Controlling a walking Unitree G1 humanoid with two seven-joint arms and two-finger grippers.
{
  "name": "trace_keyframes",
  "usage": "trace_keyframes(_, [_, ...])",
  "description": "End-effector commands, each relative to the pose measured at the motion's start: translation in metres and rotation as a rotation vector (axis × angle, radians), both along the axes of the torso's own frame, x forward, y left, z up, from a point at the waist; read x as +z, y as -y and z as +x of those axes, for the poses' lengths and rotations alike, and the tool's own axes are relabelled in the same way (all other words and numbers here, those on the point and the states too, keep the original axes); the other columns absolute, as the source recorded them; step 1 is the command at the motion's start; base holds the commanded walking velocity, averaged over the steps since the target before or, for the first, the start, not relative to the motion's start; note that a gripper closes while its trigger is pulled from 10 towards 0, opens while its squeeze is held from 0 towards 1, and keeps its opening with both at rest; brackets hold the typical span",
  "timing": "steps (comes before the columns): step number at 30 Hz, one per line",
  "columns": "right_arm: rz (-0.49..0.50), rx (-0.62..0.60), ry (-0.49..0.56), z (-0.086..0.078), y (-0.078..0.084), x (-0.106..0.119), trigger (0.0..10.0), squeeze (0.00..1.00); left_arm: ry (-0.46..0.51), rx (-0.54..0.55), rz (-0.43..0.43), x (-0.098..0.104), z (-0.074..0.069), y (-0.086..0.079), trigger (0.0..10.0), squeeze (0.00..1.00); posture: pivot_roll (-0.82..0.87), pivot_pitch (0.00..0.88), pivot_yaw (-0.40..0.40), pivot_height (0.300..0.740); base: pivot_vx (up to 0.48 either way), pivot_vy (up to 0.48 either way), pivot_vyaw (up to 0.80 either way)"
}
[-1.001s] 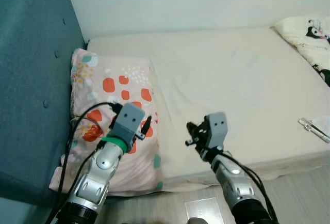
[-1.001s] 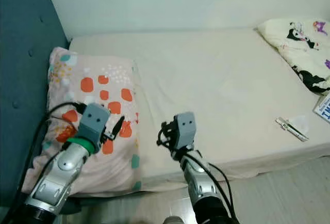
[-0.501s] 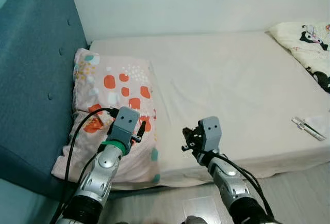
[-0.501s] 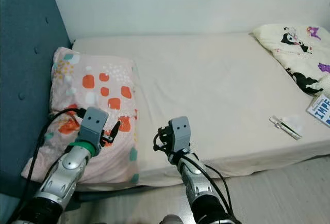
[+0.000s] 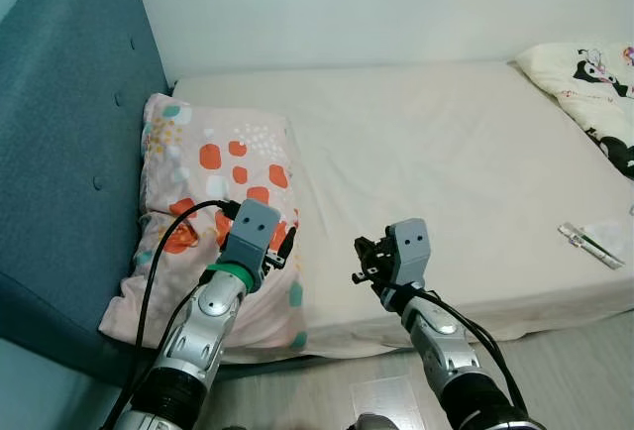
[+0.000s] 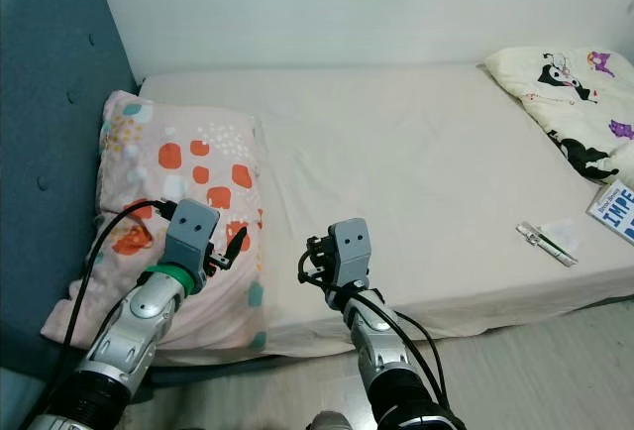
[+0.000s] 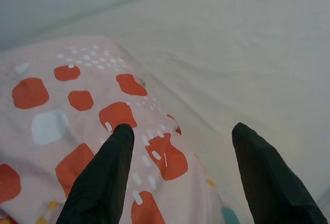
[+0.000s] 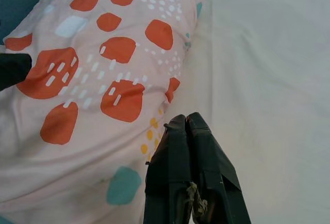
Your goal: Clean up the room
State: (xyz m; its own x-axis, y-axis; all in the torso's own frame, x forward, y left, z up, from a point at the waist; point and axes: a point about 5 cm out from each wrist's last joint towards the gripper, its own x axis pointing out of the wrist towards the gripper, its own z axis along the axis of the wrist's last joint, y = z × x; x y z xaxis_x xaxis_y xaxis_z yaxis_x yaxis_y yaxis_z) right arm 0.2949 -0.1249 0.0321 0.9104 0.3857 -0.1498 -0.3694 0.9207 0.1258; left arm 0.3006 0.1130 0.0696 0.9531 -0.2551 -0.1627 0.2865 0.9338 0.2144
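Both grippers poised over the bed's near edge.
Left gripper (image 7: 178,136), wide open and empty, above the pillow (image 5: 213,167) at 9 o'clock; right gripper (image 8: 186,123), closed and empty, over the bed (image 5: 446,153).

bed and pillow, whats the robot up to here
The robot stands at the bed with both arms raised over its near edge, holding nothing. The left gripper hangs open over the spotted pillow at the headboard end. The right gripper is shut, beside the pillow's edge over the bare sheet. A small packet and a patterned blanket lie at the far end.
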Motion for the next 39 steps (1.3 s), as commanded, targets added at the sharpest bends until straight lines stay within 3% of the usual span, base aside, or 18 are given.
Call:
trace_keyframes(1, [0.017,-0.016,-0.020,-0.0045,0.0016,-0.0060,10.0,0.00,-0.007,-0.015,-0.001,-0.0037,-0.0021,0.0026,10.0,0.00,0.04,0.000,-0.024,0.740,0.000,0.000,0.00])
trace_keyframes(25, [0.033,-0.012,-0.016,-0.0065,0.0006,-0.0079,10.0,0.00,0.016,-0.015,0.002,-0.0055,-0.0047,0.0030,10.0,0.00,0.04,0.000,-0.024,0.740,0.000,-0.251,0.00])
trace_keyframes(39, [0.027,-0.007,-0.015,-0.0062,-0.0006,-0.0080,10.0,0.00,0.017,0.003,0.011,-0.0069,-0.0034,-0.0003,10.0,0.00,0.04,0.000,-0.022,0.740,0.000,-0.462,0.00])
